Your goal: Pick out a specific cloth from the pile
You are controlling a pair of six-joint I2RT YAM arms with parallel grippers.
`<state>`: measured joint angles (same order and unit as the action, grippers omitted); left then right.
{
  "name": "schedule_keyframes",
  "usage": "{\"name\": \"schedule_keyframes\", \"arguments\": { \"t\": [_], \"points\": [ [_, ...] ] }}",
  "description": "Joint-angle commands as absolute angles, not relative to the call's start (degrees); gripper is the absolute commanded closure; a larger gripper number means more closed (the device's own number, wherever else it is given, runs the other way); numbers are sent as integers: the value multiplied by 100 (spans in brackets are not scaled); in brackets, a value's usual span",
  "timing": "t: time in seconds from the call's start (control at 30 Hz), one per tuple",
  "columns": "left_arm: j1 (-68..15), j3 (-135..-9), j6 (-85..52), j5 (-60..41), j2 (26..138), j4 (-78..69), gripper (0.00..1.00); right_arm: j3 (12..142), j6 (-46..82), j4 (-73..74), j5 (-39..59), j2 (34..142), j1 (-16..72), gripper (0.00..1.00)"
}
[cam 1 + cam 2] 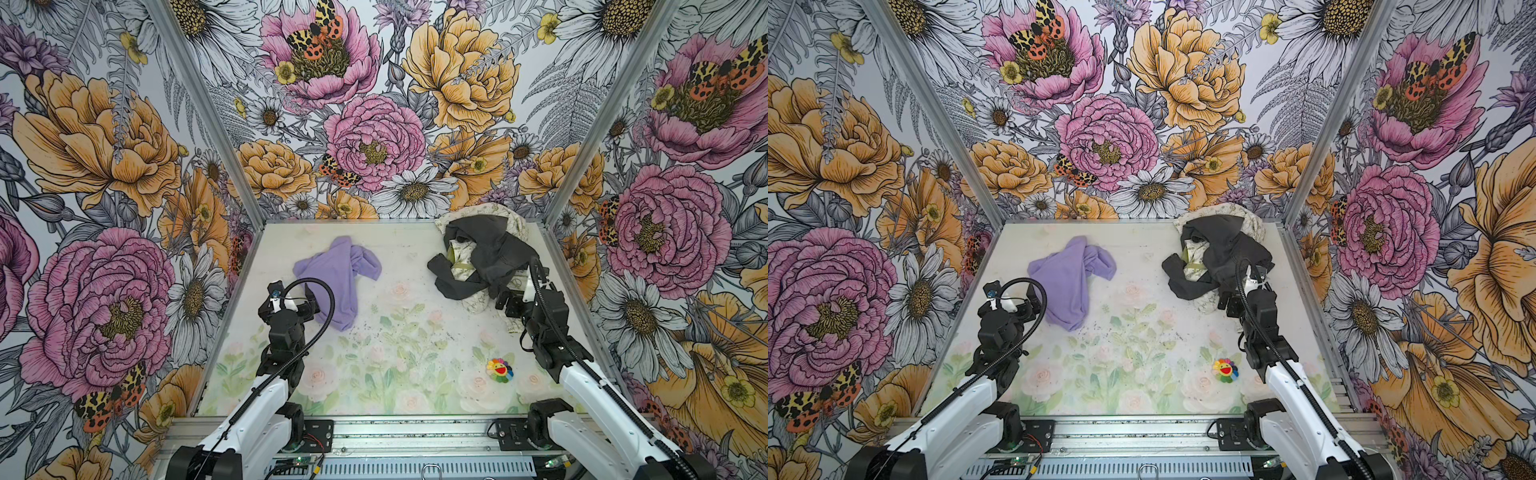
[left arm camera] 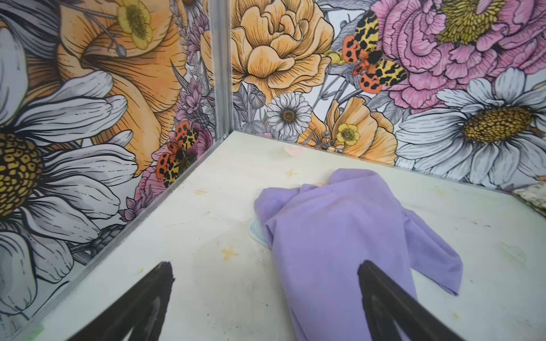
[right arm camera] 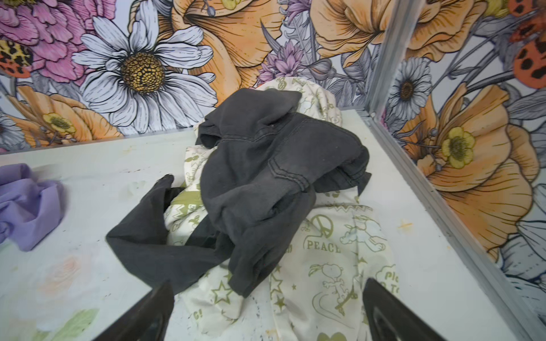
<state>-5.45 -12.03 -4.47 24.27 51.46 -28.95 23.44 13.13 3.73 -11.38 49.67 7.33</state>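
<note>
Left pincer (image 2: 266, 267) gapes beside rumpled lavender cloth (image 2: 339, 230).

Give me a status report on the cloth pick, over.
Left gripper open, empty, by the lavender cloth. Right gripper open, empty, facing the pile. Cloth lies apart from the pile, nothing on it.

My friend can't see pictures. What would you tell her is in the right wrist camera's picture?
A heap of clothes, a dark grey garment draped over cream cloth with green prints, sits near a corner of the table. A purple cloth lies apart from it, and the right claw stands open, holding nothing.
</note>
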Motion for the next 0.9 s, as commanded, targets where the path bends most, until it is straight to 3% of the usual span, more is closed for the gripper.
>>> {"name": "schedule_keyframes", "arguments": {
  "t": [0.0,0.3,0.5,0.73,0.87],
  "points": [
    [-258,-1037,-260,2088,5609,-4190,1,2142,980,1703,-1773,5353,625,0],
    [25,-1048,-176,1409,7899,-6570,1,1901,390,4025,-1700,7348,569,1],
    [62,-1248,-194,1239,8902,-7189,1,2010,77,4905,-1516,8183,484,1],
    [55,-1643,-143,1023,8895,-6387,1,1924,279,5719,-787,8844,88,0],
    [45,-2059,-134,1045,8877,-5561,1,2191,290,5019,-388,8767,-3,0]
  ]
}}
